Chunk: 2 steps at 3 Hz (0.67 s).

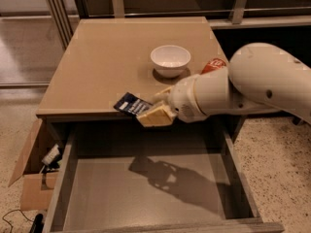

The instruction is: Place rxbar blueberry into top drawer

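Note:
My gripper (pixel 148 110) is shut on the rxbar blueberry (pixel 130 104), a flat dark navy wrapper with white lettering. The bar is held in the air at the tan table's front edge, above the back of the open top drawer (pixel 146 188). The drawer is wide, grey-beige and has a flat bottom with only the arm's shadow on it. My white arm reaches in from the right.
A white bowl (pixel 170 59) stands on the tan table (pixel 97 57). An orange-red soda can (pixel 213 64) lies behind my arm, mostly hidden. A cardboard box (pixel 31 178) with items sits on the floor at the left.

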Available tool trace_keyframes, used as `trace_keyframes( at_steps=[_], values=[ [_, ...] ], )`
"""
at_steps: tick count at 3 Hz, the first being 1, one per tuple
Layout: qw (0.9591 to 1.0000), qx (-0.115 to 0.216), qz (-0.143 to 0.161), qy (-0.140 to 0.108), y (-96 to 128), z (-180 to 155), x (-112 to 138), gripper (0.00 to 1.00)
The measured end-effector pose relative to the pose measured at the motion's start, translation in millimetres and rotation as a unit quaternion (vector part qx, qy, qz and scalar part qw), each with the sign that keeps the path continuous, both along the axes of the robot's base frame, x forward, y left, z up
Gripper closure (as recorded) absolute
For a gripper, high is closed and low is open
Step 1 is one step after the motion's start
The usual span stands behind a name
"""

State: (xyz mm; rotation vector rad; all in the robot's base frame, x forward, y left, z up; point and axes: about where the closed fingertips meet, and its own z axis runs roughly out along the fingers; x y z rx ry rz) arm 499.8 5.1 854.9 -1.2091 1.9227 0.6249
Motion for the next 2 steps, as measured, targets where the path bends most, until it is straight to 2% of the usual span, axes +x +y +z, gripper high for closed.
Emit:
trace_keyframes(
  at_steps=[1, 2],
  values=[
    [0.9993, 0.009, -0.031, 0.019, -28.9, -24.2, -25.1, 1.00],
    [0.9993, 0.010, -0.028, 0.024, -26.6, -29.4, -24.1, 1.00]
  ],
)
